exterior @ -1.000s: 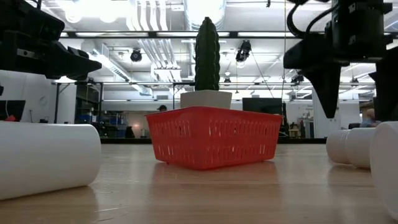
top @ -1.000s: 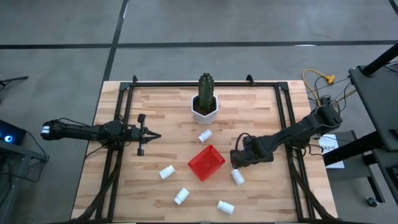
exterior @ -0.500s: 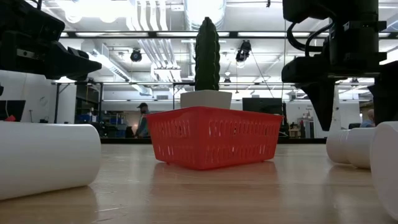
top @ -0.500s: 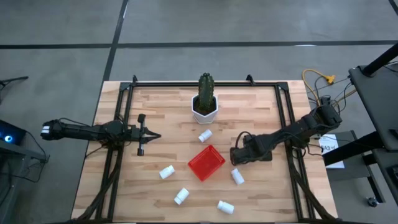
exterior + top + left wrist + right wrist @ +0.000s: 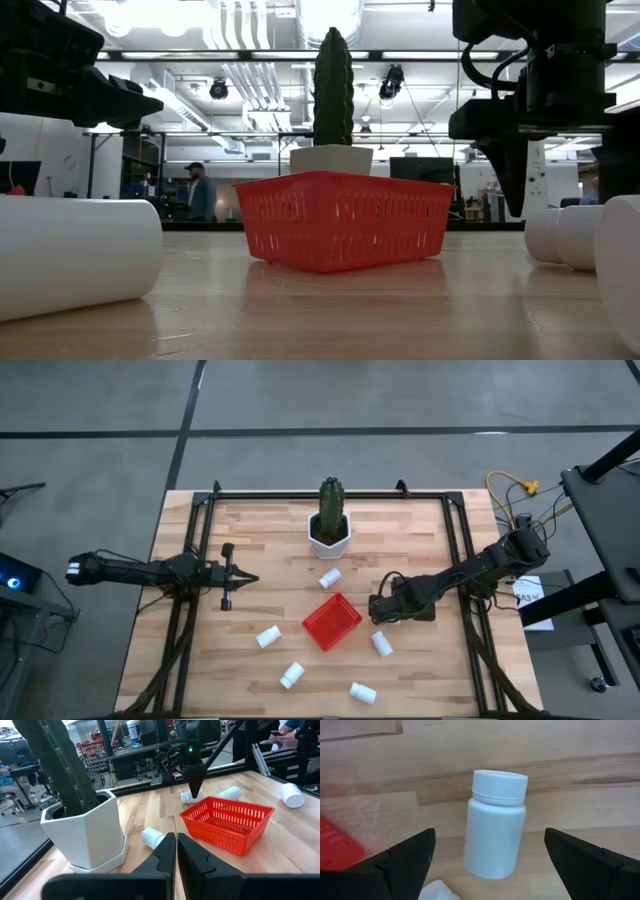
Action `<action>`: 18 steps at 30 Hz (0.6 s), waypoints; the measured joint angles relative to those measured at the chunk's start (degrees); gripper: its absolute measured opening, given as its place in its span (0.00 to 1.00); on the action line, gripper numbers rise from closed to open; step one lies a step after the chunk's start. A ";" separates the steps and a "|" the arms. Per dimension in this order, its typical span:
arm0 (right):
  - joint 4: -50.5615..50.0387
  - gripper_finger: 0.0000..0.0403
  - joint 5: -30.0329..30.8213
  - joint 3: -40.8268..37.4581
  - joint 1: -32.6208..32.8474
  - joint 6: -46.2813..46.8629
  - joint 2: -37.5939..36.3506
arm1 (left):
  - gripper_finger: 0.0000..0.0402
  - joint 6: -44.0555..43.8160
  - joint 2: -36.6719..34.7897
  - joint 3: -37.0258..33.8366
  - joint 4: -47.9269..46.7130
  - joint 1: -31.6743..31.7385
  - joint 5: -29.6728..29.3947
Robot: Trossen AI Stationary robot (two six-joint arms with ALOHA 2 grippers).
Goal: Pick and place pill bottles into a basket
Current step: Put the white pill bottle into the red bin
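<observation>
Right gripper poised over a lying pill bottle

Bottles lie scattered on the wooden table (image 5: pixel 420 540) around the red basket (image 5: pixel 332 622), which holds nothing that can be seen. The right gripper (image 5: pixel 378 610) hangs just beside the basket's right side, its jaws spread wide and holding nothing. Its wrist camera looks down between the two dark fingers (image 5: pixel 400 857) at a white pill bottle (image 5: pixel 496 837) lying on its side on the wood, cap pointing away — the bottle that lies nearly hidden under the gripper in the overhead view (image 5: pixel 382 644). A corner of the basket shows at the edge of that wrist picture.

Five more bottles lie on the table: one just in front of the right gripper, one between the basket and the cactus pot (image 5: pixel 329 577), one to the basket's left (image 5: pixel 267 636), one nearer the front edge (image 5: pixel 291 675), and one at the front right (image 5: pixel 362 692). All rest on their sides, apart from each other and outside the basket.

The left gripper (image 5: pixel 243 578) waits at the table's left side, well apart from the bottles — jaws clenched on nothing. A white hexagonal pot with a cactus (image 5: pixel 330 520) stands at the back centre. A person (image 5: pixel 196 190) stands in the room beyond.
</observation>
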 joint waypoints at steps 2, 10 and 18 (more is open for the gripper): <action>0.09 0.90 -0.05 0.22 0.05 0.24 0.00 | 0.00 0.00 0.04 0.01 0.00 -0.01 -0.01; 0.74 0.83 -0.32 0.31 1.11 1.16 0.00 | 0.00 0.00 0.09 0.00 -0.11 -0.01 -0.01; 1.16 0.81 -0.32 0.26 2.30 1.90 0.00 | 0.00 0.00 0.79 0.01 -0.11 -0.02 0.00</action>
